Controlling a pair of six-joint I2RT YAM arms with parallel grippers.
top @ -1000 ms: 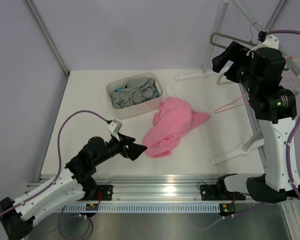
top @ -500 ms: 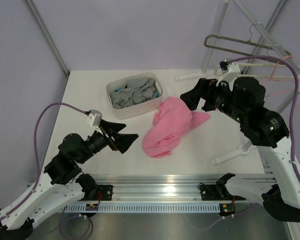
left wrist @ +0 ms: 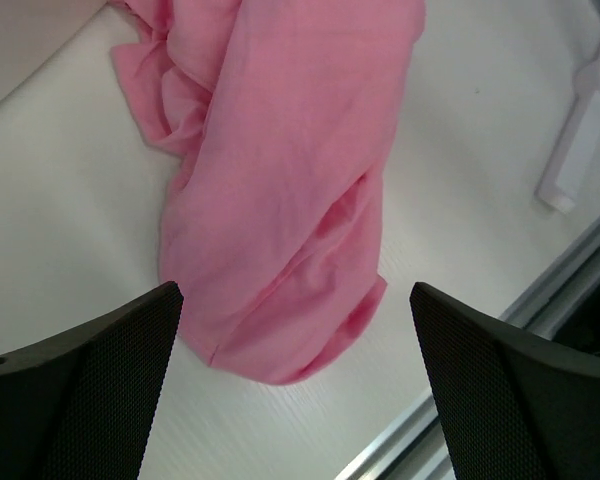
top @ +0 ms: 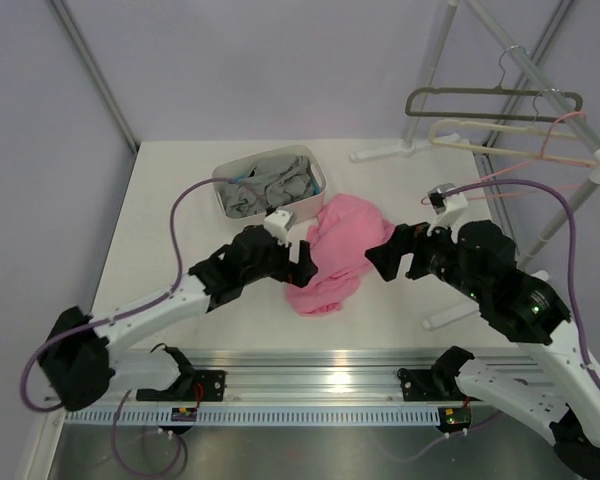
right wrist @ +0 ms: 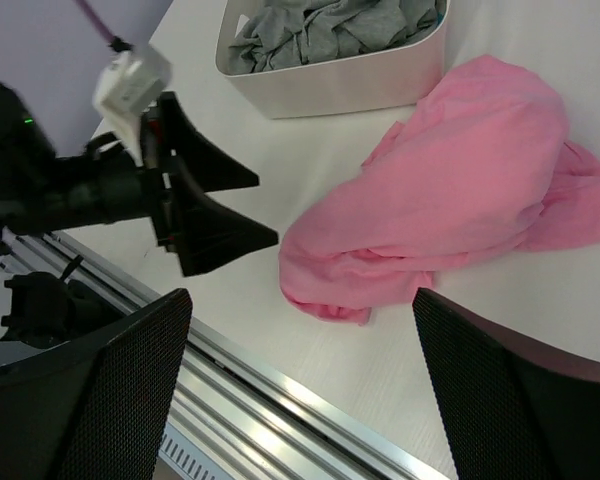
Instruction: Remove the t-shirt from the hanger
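Pink tee (top: 340,250) crumpled mid-counter (top: 175,200), just beside tub (top: 318,178), off the hanger (top: 490,98). Hanger hangs bare on rack (top: 485,24) over far-right corner. L jaws, R jaws both released, empty, flanking tee.

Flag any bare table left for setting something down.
Free: the table left of the tub, out to the left edge; the far strip between tub and rack foot. Crowded: the middle, where the t-shirt lies with the left arm and right arm flanking it.
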